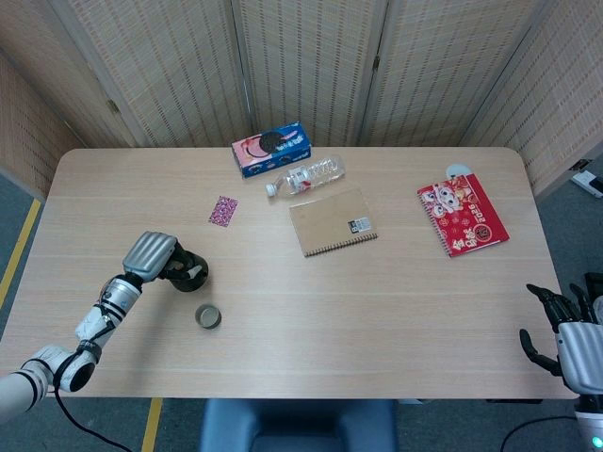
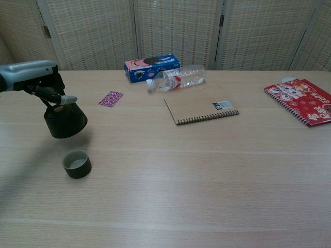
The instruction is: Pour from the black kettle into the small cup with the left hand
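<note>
Chest view: black kettle (image 2: 65, 120) gripped from above by left hand (image 2: 32, 76), lifted clear of table (image 2: 207, 170) just behind small cup (image 2: 77, 164); right hand (image 1: 573, 337) idle, fingers spread; risk of spilling short of cup from premature tilt, or slipping grip.

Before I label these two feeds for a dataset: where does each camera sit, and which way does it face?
Head view: high above the near table edge, looking steeply down on the whole table; shows the left hand holding the black kettle, and the right hand off the table's corner.
Chest view: low, looking level across the table to the screens; only the left hand shows.
Shared: kettle, small cup, left hand.
</note>
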